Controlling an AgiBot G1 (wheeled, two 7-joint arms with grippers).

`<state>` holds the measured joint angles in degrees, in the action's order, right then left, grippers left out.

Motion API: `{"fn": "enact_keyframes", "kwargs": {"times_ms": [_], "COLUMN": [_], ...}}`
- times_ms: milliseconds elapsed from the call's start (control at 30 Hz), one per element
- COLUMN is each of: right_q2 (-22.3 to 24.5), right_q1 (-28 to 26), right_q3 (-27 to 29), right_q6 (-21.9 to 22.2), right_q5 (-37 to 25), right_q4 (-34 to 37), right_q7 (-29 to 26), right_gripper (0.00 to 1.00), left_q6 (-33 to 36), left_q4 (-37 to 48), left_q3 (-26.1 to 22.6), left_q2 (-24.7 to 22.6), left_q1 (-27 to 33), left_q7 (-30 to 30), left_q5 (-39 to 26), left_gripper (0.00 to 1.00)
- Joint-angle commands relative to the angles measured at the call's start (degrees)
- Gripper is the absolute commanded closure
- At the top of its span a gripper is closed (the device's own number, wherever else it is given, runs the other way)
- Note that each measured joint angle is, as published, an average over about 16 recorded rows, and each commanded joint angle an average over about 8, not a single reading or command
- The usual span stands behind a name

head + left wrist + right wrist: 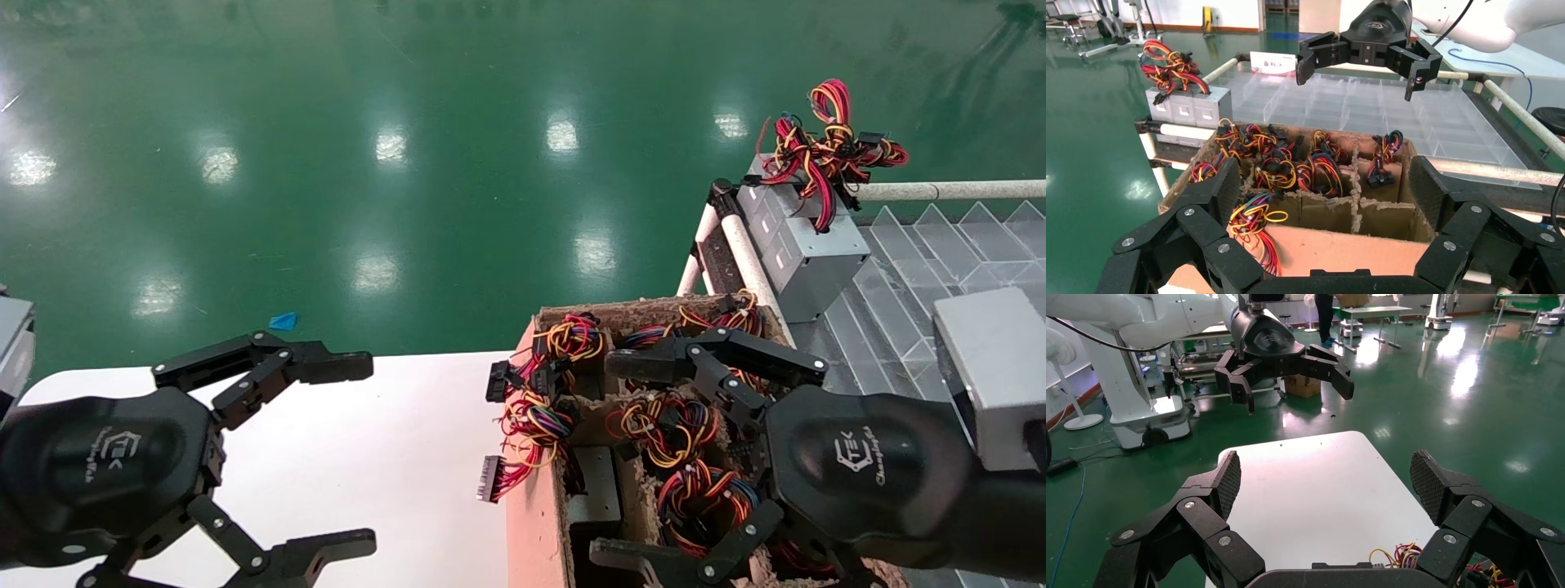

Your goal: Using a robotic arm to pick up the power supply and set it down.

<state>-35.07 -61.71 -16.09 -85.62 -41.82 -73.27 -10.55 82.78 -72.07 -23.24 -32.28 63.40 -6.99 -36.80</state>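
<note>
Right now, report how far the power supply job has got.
Done: several power supplies with their wires sit on the clear rack beyond the box. In hand: nothing; the right gripper hangs open over the box's wired compartments, the left gripper open over the white table. Left: grasp a supply from the box and set it down.

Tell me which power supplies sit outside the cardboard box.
The row of grey power supplies on the rack edge beyond the cardboard box, cables piled on top; the others sit in box cells.

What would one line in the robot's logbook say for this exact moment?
right gripper: open, above cardboard box of wired power supplies | left gripper: open, over white table | held: nothing
</note>
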Motion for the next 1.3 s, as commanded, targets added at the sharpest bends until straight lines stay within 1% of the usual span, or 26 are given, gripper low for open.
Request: {"fn": "enact_keyframes", "kwargs": {"times_ms": [33, 1300], "right_q2": [0.0, 0.0], "right_q1": [0.0, 0.0], "right_q3": [0.0, 0.0], "right_q6": [0.0, 0.0], "right_q5": [0.0, 0.0], "right_q4": [0.0, 0.0], "right_q7": [0.0, 0.0], "right_gripper": [0.0, 0.0], "left_q6": [0.0, 0.0], "left_q4": [0.0, 0.0], "left_q3": [0.0, 0.0], "left_q2": [0.0, 0.0], "left_q1": [0.0, 0.0], "left_q7": [0.0, 0.0], "left_q5": [0.0, 0.0], "left_gripper": [0.0, 0.0]}}
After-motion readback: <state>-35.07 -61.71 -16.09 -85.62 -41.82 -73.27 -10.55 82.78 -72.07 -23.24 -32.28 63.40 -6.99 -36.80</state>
